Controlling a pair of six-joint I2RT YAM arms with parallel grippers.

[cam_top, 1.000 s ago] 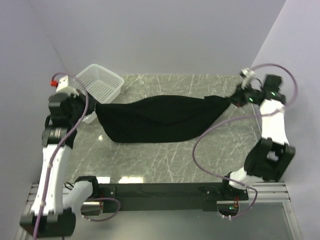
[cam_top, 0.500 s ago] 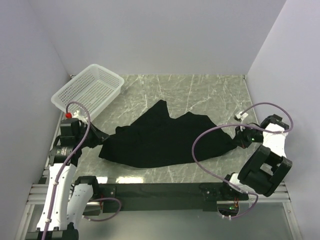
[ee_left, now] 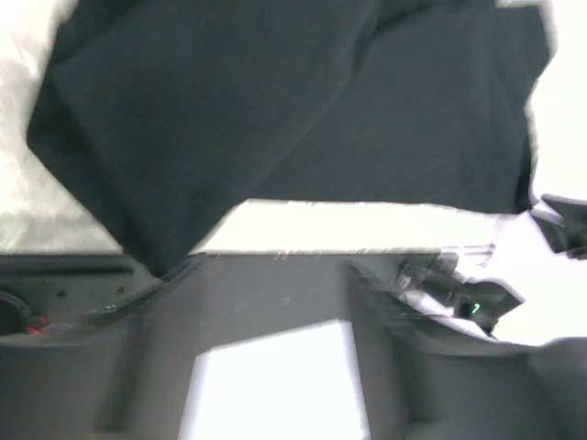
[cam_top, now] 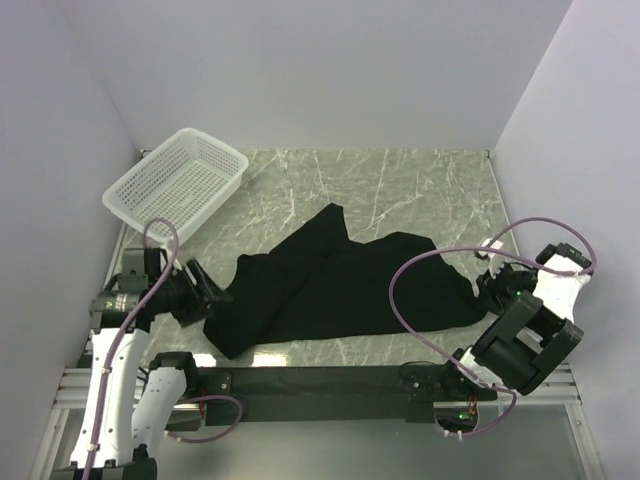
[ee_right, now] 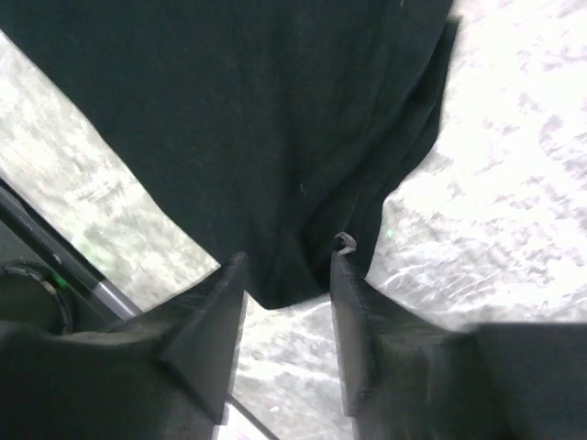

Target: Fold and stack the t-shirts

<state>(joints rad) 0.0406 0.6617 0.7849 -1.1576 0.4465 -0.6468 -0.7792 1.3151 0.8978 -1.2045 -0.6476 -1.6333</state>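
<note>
One black t-shirt lies crumpled on the marble table, with one corner pointing to the back. In the left wrist view the black cloth fills the top, clear of the jaws. My left gripper hangs well above the shirt's left edge. Through the blur its jaws stand apart with nothing between them. My right gripper is at the shirt's right end. It is open, and a corner of the t-shirt lies loose between its fingertips.
A white mesh basket stands at the back left. The black base rail runs along the table's near edge, close under both grippers. Walls close in the left, back and right sides.
Both grippers came down and towards the near edge with the stretched shirt, then opened. The shirt dropped from hanging between them to lying on the table.
</note>
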